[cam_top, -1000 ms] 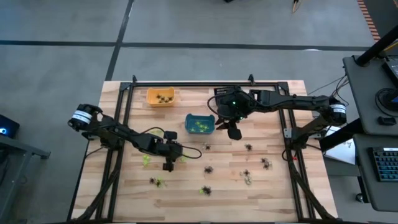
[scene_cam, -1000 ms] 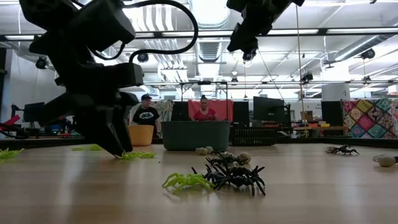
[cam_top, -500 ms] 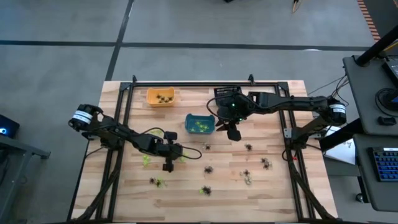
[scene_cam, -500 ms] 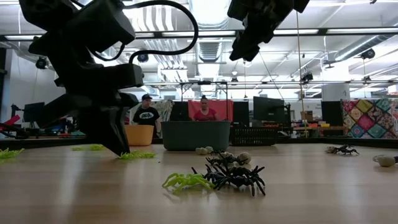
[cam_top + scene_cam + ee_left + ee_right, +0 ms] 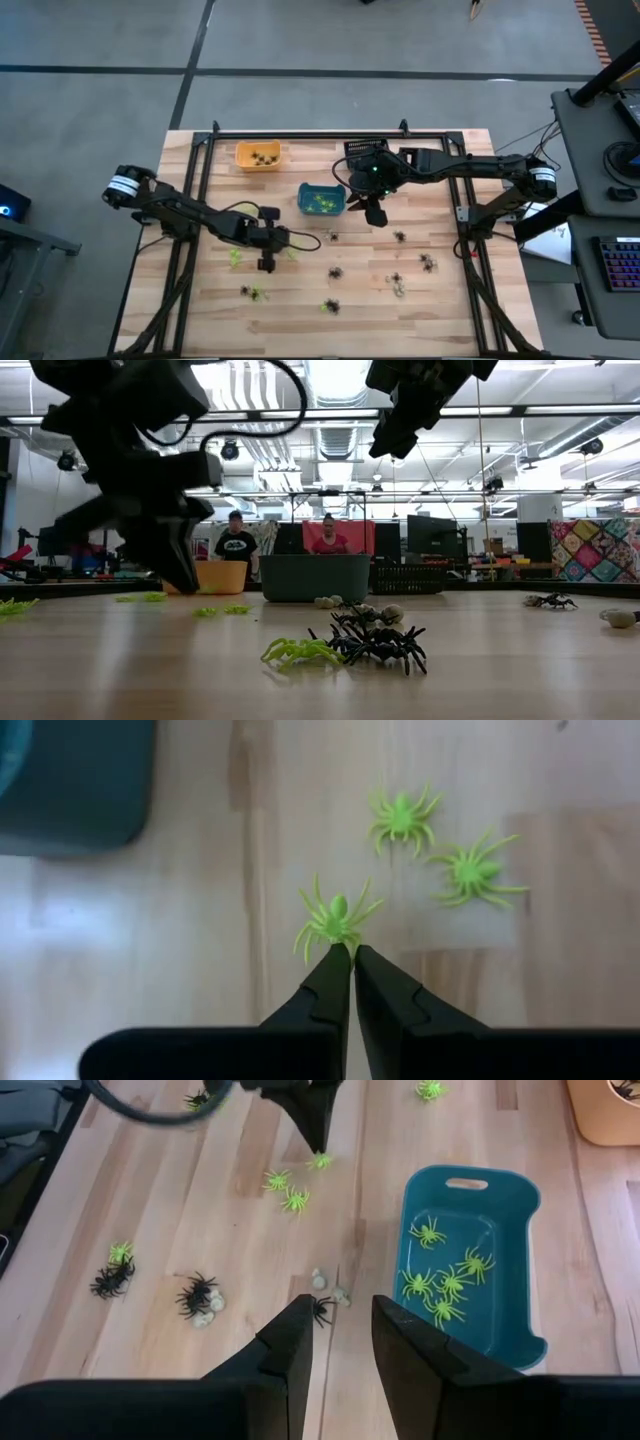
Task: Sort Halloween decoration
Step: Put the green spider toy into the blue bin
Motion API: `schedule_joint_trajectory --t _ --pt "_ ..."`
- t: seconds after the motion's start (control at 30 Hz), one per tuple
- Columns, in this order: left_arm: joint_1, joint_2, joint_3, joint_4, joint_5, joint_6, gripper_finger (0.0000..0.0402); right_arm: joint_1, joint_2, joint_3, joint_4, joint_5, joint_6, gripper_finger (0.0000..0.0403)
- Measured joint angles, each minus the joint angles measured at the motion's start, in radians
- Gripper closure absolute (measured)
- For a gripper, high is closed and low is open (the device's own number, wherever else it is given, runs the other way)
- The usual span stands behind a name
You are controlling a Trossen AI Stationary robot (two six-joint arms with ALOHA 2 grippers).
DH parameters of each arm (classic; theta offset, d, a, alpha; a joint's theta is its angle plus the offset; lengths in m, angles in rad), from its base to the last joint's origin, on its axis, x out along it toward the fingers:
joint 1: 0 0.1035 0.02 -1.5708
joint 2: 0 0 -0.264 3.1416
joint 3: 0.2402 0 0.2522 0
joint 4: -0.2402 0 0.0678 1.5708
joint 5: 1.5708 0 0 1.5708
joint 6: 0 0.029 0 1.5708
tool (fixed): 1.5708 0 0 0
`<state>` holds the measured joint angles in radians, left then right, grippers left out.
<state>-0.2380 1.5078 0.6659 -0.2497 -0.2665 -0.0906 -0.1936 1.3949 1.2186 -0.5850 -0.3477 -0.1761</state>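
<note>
The left tool (image 5: 352,952) is clenched on a lime green spider (image 5: 335,918), its two dark fingertips pinched together over the trinket's hind end. It sits toward the near left of the surface (image 5: 440,320), right of the arm's dark body. Two more lime spiders (image 5: 436,845) lie loose just beside the grasped one, apart from the tool. In the low view the left tool (image 5: 183,575) hangs with its tip clear of the wood, so the step in hand looks like the lift after a pick.

Farther right, the teal bin (image 5: 470,1260) already holds several lime spiders, so the next move is probably a carry to that bin and a release above it. That calls for a steady grip, since only a small part of the spider seems to be pinched.

The right tool (image 5: 340,1330) hovers high over the middle of the surface, just right of the teal bin, its fingers parted and grasping nothing. A black spider (image 5: 318,1308) and pale trinkets lie on the wood below it. The orange bin (image 5: 257,155) stands at the far left and holds dark pieces.

How much of the spider is between the left fingers is hidden by the fingertips themselves. In the high view the grasped spider is too small to make out. The dark pieces in the orange bin look like black spiders.
</note>
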Motion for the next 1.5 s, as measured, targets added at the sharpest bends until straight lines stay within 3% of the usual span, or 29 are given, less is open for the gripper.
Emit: schedule_joint_trajectory --t 0.33,0.63,0.83,0.97,1.1,1.5 --pt "0.009 -0.159 0.003 -0.008 -0.043 0.073 0.0401 0.000 0.000 0.000 0.000 0.000 -0.035 0.0307" --pt "0.160 -0.234 0.056 0.086 -0.072 0.245 0.0401 -0.001 0.000 -0.022 0.042 0.000 -0.127 0.0307" --pt "0.286 -0.174 0.108 0.158 0.018 0.381 0.0401 -0.034 -0.021 -0.087 0.125 -0.001 -0.162 0.0307" --pt "0.360 -0.108 0.162 0.162 0.035 0.399 0.0401 -0.082 -0.058 -0.146 0.188 0.000 -0.163 0.0307" --pt "0.413 -0.020 0.223 0.163 0.118 0.413 0.0401 -0.134 -0.094 -0.198 0.250 0.000 -0.158 0.0307" --pt "0.502 0.217 0.344 0.118 0.141 0.451 0.0401 -0.220 -0.111 -0.259 0.366 0.000 -0.150 0.0307"
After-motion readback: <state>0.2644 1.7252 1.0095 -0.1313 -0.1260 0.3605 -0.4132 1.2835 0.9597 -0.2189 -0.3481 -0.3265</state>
